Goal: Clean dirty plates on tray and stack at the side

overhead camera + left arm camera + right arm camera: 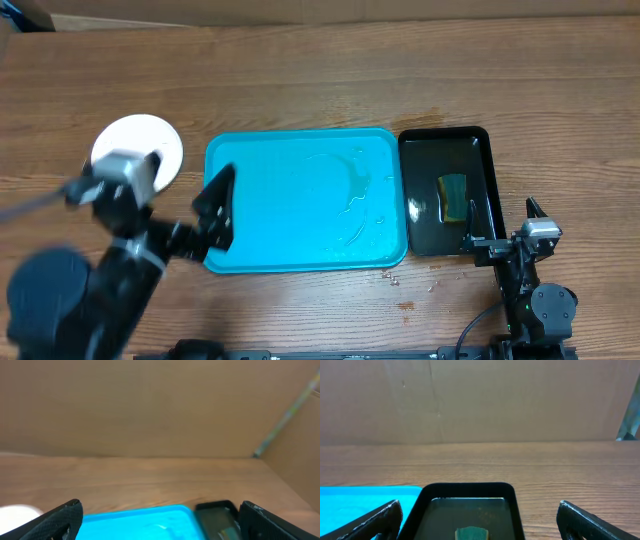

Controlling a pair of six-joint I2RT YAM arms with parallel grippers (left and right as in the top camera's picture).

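Plates [137,148], one white round on the table [300,80] outside the left gripper [216,212], jaws released and bare at the tray's [290,200] near rim, right gripper [500,230] spread wide too, black tray [445,132] and sponge [455,195] ahead between its jaws

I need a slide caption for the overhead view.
Open left gripper over the turquoise tray; white plate to its left, sponge in the black tray.
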